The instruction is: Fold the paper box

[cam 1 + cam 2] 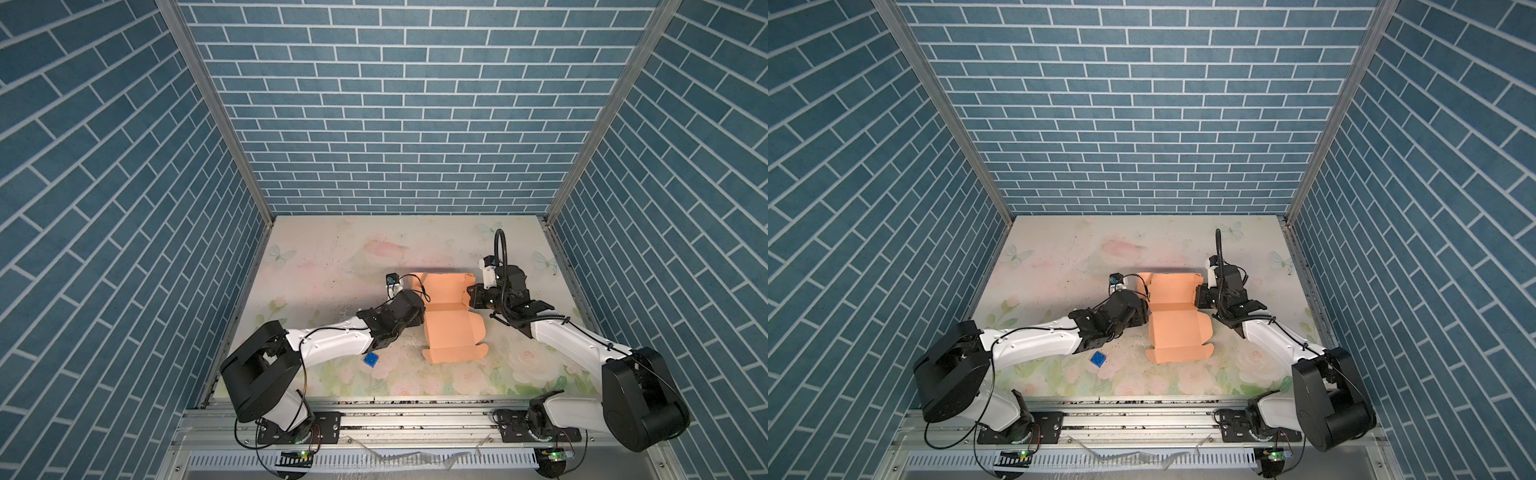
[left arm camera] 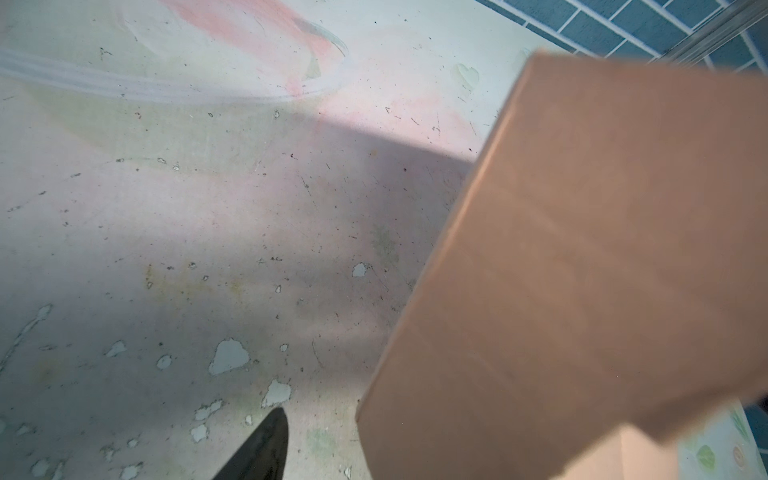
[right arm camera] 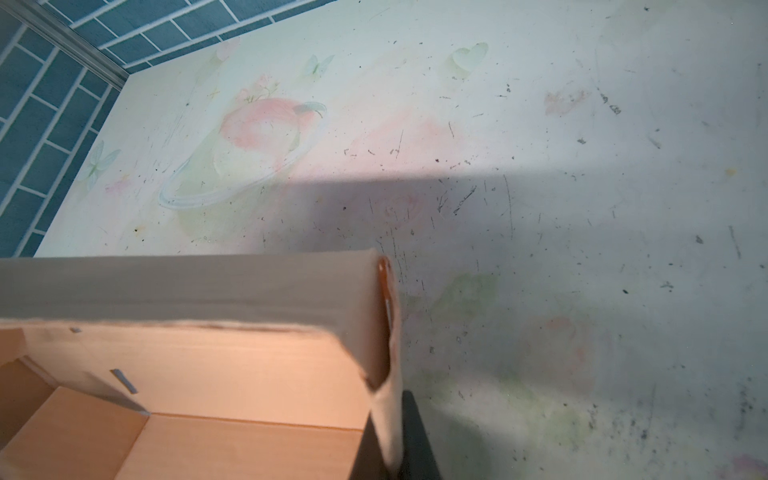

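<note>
**Box half-formed mid-table, a claw at each side**

The box [image 1: 453,334] sits in the middle of the table [image 1: 332,257], open side up. In both top views its far half has walls standing. The lid lies flat on the table towards the near edge, with its flaps unfolded.

The right claw [image 1: 473,296] is at the wall on the right of the box and is closed on it. In the right wrist view the thin card runs between two dark fingers [image 3: 417,432], close to the wall's far corner.

The left claw [image 1: 419,311] is at the opposite wall. In the left wrist view one finger [image 2: 262,449] shows on the outer side, clear of the blurred card, and the other is hidden behind that card. The jaws stand apart and grip nothing that can be seen.

A small blue cube [image 1: 370,360] lies on the table beside the left arm. It is apart from the box, on its near left.
</note>
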Action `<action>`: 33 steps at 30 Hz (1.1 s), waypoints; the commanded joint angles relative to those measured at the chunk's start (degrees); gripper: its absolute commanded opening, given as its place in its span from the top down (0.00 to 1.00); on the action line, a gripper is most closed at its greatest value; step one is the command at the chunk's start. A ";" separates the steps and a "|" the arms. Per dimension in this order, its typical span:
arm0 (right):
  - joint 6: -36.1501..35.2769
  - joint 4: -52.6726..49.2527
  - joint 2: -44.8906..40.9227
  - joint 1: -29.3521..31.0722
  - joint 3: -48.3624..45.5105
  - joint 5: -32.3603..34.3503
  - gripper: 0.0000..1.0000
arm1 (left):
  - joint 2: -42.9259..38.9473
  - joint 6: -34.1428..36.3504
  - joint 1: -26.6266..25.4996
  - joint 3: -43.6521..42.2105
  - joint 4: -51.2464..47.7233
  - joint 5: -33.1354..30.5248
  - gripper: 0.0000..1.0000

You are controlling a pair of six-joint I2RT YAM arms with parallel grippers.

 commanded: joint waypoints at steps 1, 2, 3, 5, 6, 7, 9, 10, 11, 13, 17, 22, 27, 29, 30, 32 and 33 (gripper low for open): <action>1.28 1.32 -0.69 -0.13 -1.07 -0.57 1.00 | 1.53 0.24 -0.21 1.86 1.53 0.51 0.32; 1.27 1.40 -0.69 -0.13 -1.12 -0.57 1.00 | 1.85 0.35 -0.24 2.17 1.55 0.67 0.32; 1.27 1.43 -0.62 -0.13 -1.12 -0.65 1.00 | 2.12 0.44 -0.16 2.34 1.61 0.89 0.32; 1.27 1.41 -0.69 -0.11 -1.12 -0.66 1.00 | 2.89 0.70 -0.23 2.77 1.73 1.42 0.32; 1.21 1.41 -0.69 -0.12 -1.08 -0.65 1.00 | 3.19 0.79 -0.21 2.93 1.87 1.66 0.32; 1.19 1.40 -0.69 -0.12 -1.12 -0.65 1.00 | 3.47 0.79 -0.19 3.10 1.87 1.95 0.32; 1.16 1.33 -0.78 -0.13 -1.12 -0.65 1.00 | 3.95 0.76 -0.33 3.15 1.88 2.30 0.32; 1.19 1.33 -0.78 -0.13 -1.15 -0.57 1.00 | 4.02 0.79 -0.26 3.15 1.92 2.43 0.32; 1.19 1.35 -0.83 -0.13 -1.21 -0.57 1.00 | 4.02 0.75 -0.35 3.14 1.67 2.53 0.32; 1.10 1.38 -0.91 -0.10 -1.19 -0.57 1.00 | 4.02 0.74 -0.43 3.06 1.18 2.54 0.32; 1.10 1.41 -0.96 -0.13 -1.20 -0.50 1.00 | 2.02 1.61 -0.49 2.73 -1.07 1.85 0.32; 1.18 1.34 -1.04 -0.13 -1.17 -0.48 1.00 | -2.69 4.31 -0.45 1.33 -4.90 1.98 0.32; 1.19 1.41 -0.82 -0.11 -1.17 -0.54 1.00 | -9.77 9.27 -0.36 -0.90 -6.95 3.23 0.31; 1.27 1.41 -0.61 -0.12 -1.05 -0.65 1.00 | -12.74 11.68 0.41 -1.47 -6.98 5.85 0.31; 1.27 1.50 -0.47 -0.13 -1.12 -0.71 1.00 | -13.75 12.52 0.88 -1.59 -7.37 6.73 0.31; 1.28 1.50 -0.43 -0.13 -1.05 -0.74 1.00 | -15.93 13.65 2.11 -1.40 -9.65 7.25 0.31; 1.28 1.58 -0.43 -0.09 -1.04 -0.74 1.00 | -16.66 13.94 2.86 -1.57 -10.32 7.87 0.31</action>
